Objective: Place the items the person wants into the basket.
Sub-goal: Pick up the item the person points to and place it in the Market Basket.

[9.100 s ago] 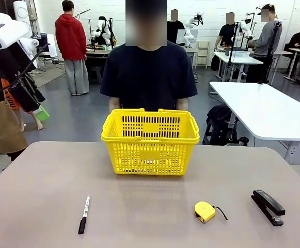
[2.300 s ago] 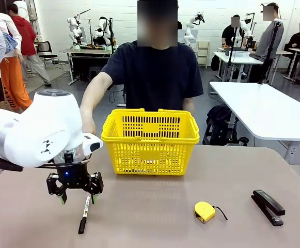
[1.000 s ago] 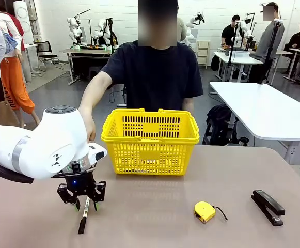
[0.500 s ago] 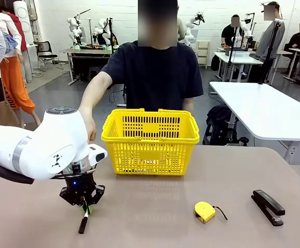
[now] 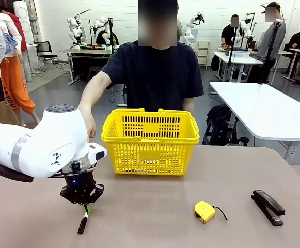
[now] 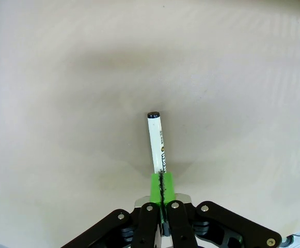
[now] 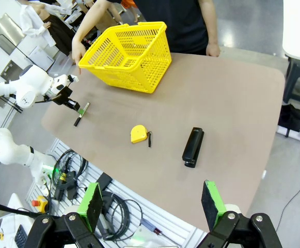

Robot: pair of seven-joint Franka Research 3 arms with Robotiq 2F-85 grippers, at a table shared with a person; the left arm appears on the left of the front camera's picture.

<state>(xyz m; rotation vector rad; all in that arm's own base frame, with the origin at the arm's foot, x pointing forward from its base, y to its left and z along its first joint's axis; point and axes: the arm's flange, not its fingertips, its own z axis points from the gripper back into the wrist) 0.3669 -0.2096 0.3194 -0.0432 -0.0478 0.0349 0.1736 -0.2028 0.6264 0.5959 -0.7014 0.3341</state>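
- Front view: level across the surface (image 5: 155, 206) toward the person (image 5: 152, 72) at the far side.
- Left wrist view: close, straight down on the surface.
- Right wrist view: high, overlooking the whole surface; shares the basket (image 7: 129, 54) with the front view.

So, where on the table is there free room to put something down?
The widest bare patch is mid-table, between the yellow basket and the tape measure. The tabletop right of the basket, beyond the stapler, is also bare. It is crowded at the left, where the left tool grips the marker.

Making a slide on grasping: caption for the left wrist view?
Left gripper shut on the marker, lying on the table.
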